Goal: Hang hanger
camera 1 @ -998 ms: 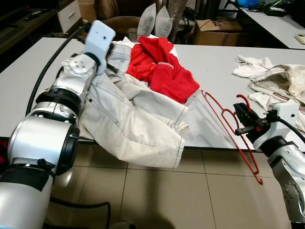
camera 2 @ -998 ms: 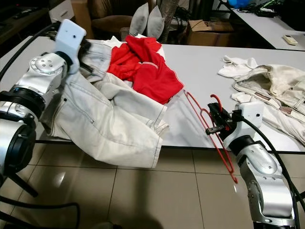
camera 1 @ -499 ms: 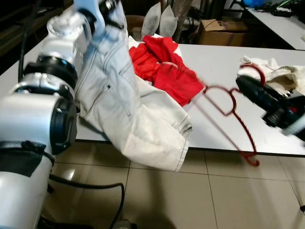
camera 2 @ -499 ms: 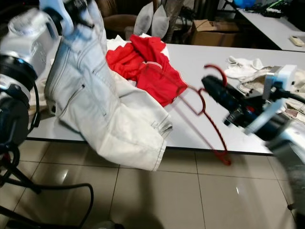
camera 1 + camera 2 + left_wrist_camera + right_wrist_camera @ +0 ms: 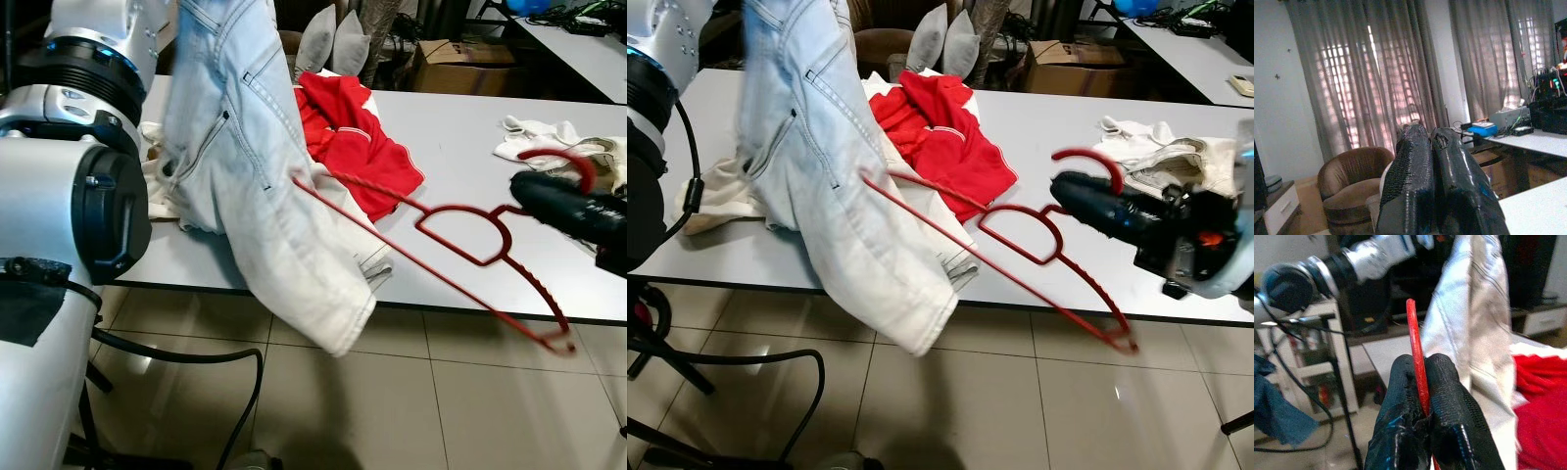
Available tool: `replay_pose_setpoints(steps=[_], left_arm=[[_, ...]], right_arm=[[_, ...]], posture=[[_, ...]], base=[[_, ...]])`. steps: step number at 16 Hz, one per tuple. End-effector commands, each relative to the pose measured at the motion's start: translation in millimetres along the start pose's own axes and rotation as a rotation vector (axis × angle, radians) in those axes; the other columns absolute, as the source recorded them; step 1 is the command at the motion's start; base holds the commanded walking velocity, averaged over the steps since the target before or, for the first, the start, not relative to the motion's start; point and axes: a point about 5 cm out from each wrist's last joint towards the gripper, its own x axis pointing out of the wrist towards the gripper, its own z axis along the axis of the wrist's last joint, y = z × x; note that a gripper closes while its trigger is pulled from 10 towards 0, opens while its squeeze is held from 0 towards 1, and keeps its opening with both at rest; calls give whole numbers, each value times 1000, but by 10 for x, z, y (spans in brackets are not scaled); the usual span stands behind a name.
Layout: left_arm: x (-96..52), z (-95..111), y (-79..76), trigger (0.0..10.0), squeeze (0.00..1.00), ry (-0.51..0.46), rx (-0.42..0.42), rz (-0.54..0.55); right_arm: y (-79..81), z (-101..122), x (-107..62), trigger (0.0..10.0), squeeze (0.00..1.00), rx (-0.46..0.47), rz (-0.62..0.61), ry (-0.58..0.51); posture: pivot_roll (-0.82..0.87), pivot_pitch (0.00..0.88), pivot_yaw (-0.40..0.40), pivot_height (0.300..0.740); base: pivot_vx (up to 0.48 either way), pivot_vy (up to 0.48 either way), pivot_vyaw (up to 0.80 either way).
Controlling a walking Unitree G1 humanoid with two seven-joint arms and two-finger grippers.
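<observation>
Hanger [image 5: 460, 230] wire, thin and red, is stretching level above the front edge of the table [image 5: 460, 127], its long axis running from the right gripper [image 5: 1422, 404] toward the jeans [image 5: 245, 147]. The right gripper's 2 black fingers are clamping its hook end, so the far tip is pointing straight at the denim, just touching or nearly so. The left gripper [image 5: 1432, 181], fingers pressed together, is holding the pale, stiff-seamed jeans high over the table's left end, though I cannot see the grip itself. Soft red clothing [image 5: 358, 157] is lying crumpled on the table behind the hanger.
</observation>
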Motion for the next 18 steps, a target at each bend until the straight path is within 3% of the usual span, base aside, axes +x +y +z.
replay_pose_setpoints(steps=[1, 5, 7, 10, 11, 15, 17, 18], left_arm=[[83, 267, -104, 10000, 0, -76, 49, -38], [134, 209, -317, 10000, 0, -77, 1, -135], [139, 182, -495, 10000, 0, -111, -81, -297], [27, 1, -671, 10000, 0, -143, -167, -553], [-221, -413, -757, 10000, 0, -81, -215, -616], [-607, -791, -840, 10000, 0, 4, -262, -630], [-872, -966, -895, 10000, 0, 79, -252, -625], [-1041, -1032, -953, 10000, 0, 113, -307, -584]], right_arm=[[61, 132, 73, 10000, 0, -32, 75, -50], [71, 41, 226, 10000, 0, -7, 147, -31], [28, -101, 376, 10000, 0, 4, 129, 6], [-38, -307, 632, 10000, 0, 11, 59, 40], [-140, -565, 864, 10000, 0, -45, -57, 94], [-245, -676, 1017, 10000, 0, -90, -161, 83], [-289, -708, 1056, 10000, 0, -77, -202, 48], [-322, -755, 1078, 10000, 0, -60, -239, 19]], posture=[[-144, 0, 26, 740], [-148, 0, 38, 740], [-152, 0, 52, 740], [-137, 0, 41, 740], [-110, 0, 6, 740], [-87, 0, -32, 740], [-84, 0, -40, 740], [-84, 0, -40, 740]], base=[[0, 0, 0], [0, 0, 0], [0, 0, 0], [0, 0, 0], [0, 0, 0], [0, 0, 0], [0, 0, 0], [0, 0, 0]])
